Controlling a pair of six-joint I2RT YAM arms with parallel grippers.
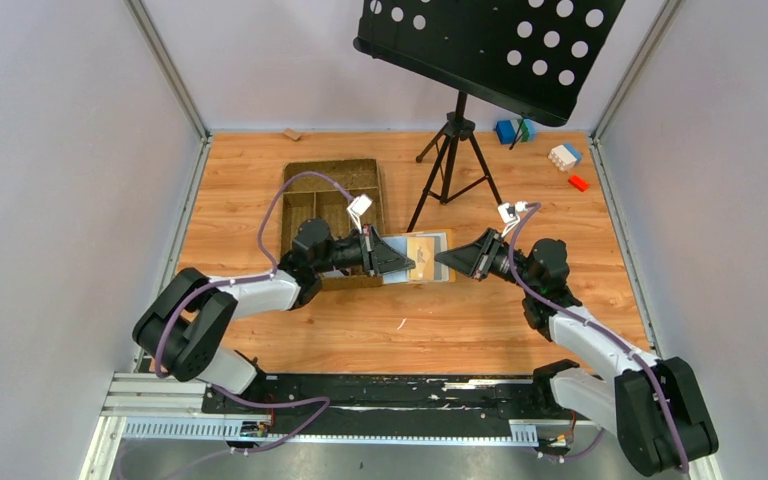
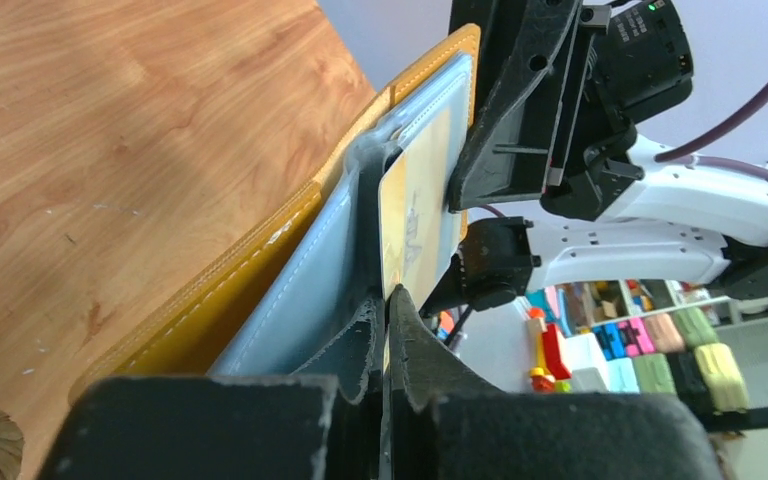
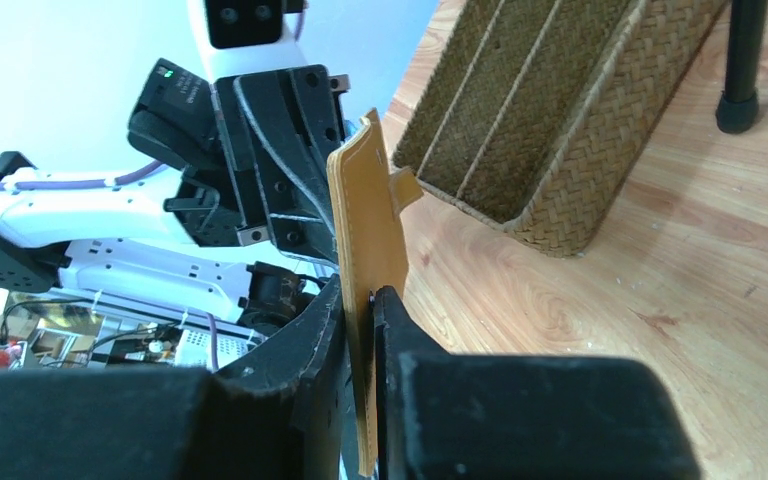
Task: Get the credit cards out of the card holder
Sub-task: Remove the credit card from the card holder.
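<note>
The mustard-yellow card holder point(image 1: 428, 256) hangs open above the table between my two grippers. In the left wrist view its grey-blue inside point(image 2: 295, 295) faces me, and a tan-gold credit card point(image 2: 415, 205) sticks out of a pocket. My left gripper point(image 2: 390, 300) is shut on that card's near edge. My right gripper point(image 3: 368, 305) is shut on the opposite edge of the card holder point(image 3: 370, 225), whose yellow outside stands upright between its fingers. Other credit cards are hidden.
A brown woven compartment tray point(image 1: 332, 205) lies just behind the left gripper, and its corner point(image 3: 550, 110) shows close to the card holder. A tripod point(image 1: 452, 160) carrying a black perforated music stand point(image 1: 490, 45) stands behind. Toy blocks point(image 1: 565, 155) lie at the back right.
</note>
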